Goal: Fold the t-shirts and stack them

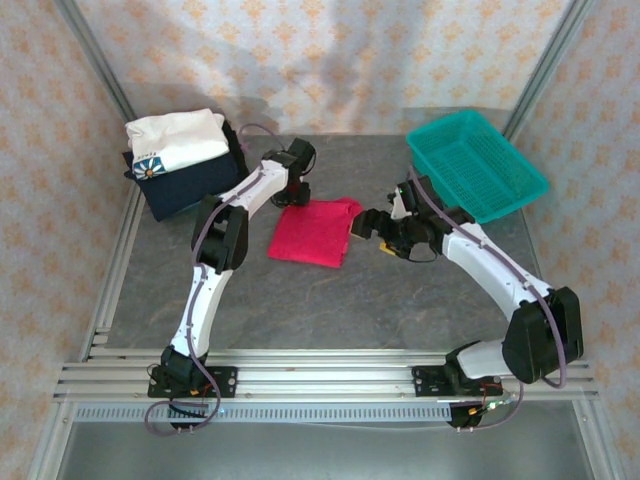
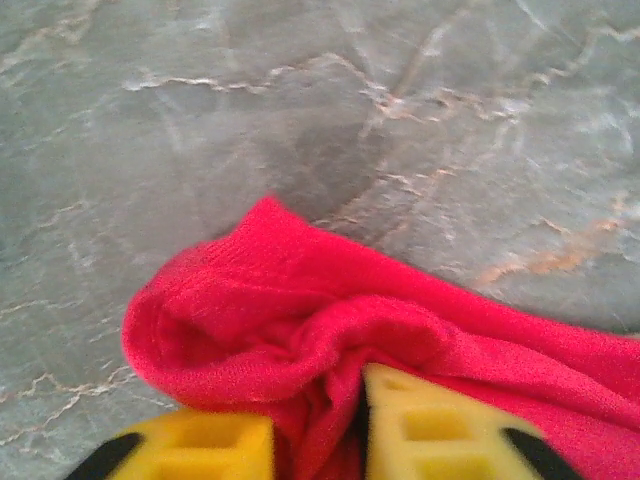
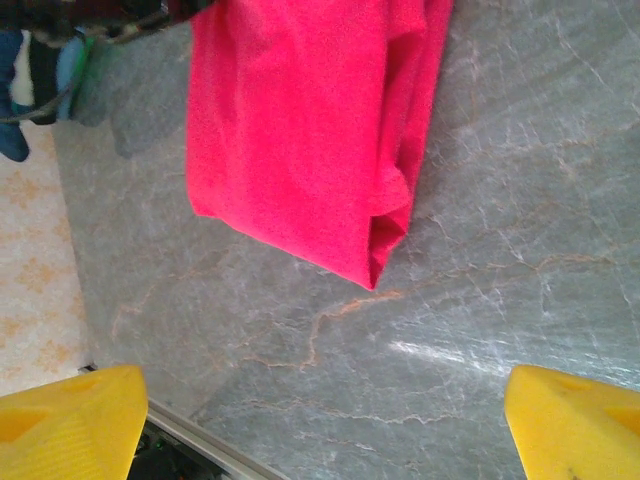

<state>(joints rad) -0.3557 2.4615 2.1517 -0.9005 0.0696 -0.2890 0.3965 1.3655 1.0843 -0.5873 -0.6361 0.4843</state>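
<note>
The folded red t-shirt (image 1: 312, 231) lies flat in the middle of the grey table. My left gripper (image 1: 290, 196) is at its far left corner, shut on a bunched fold of the red t-shirt (image 2: 300, 330), cloth pinched between the yellow pads (image 2: 430, 430). My right gripper (image 1: 366, 224) hovers just off the shirt's right edge, open, with bare table between its wide-spread yellow fingertips (image 3: 70, 425); the red t-shirt (image 3: 300, 130) lies ahead of it. The white t-shirt with the blue emblem (image 1: 175, 140) rests on the dark navy one (image 1: 190, 185) at the back left.
A teal mesh basket (image 1: 475, 163) stands at the back right, close behind the right arm. Aluminium frame rails (image 1: 320, 375) run along the near edge, with posts at the back corners. Bare table lies in front of the red shirt.
</note>
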